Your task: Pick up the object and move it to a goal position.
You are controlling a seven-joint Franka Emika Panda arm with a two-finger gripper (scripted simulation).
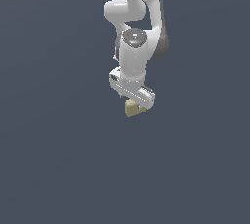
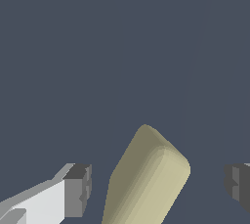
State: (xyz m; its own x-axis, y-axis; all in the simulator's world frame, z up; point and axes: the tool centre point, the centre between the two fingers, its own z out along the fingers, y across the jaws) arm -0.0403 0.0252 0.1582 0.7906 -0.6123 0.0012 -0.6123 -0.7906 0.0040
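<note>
The tan block [image 1: 133,109] with rounded edges lies on the dark grey floor, right under the white arm's hand. My gripper [image 1: 135,101] hangs over it, pointing down. In the wrist view the block [image 2: 146,184] lies tilted between the two dark finger pads [image 2: 78,191], with a visible gap on each side. The jaws stand wide apart and touch nothing. The far end of the block shows; its near end runs out of the wrist view.
A plain dark grey floor [image 1: 58,159] fills both views. The arm's white links [image 1: 134,12] rise behind the gripper at the top of the exterior view. No goal marker shows.
</note>
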